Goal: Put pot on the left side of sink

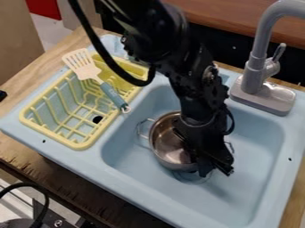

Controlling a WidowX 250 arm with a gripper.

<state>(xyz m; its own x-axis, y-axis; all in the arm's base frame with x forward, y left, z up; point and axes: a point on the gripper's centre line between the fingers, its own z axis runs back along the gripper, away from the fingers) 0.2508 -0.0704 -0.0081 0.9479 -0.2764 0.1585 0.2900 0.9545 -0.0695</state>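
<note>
Around and beneath the claw [216, 170], a wooden counter [35, 73] holds a light blue sink [89, 164]. Its large basin [256, 142] lies directly under the claw. The black arm [205, 89] comes down to the claw from above, from the top edge of the view, with a black cable [110, 60] looping out on the left. Well to the left of the claw, a yellow dish rack [77, 146] sits in the smaller side compartment of the sink. To the upper right of the claw, a gray faucet [255, 67] stands on the back rim of the sink.

The metal pot [164, 138] is in the large basin, its open top up and most of it just left of the claw, which covers part of its right side. I cannot tell whether the claw is wide or narrow, or whether it has hold of the pot. One wire handle [140, 128] sticks out on the pot's side away from the claw; part of another shows just above and right of the claw. Up and to the left of the claw, a spatula [81, 64] lies across the rack, the end of its blue-gray handle [113, 95] pointing down toward the claw's side. A small dark hole [97, 119] shows through the rack, left of the claw.
</note>
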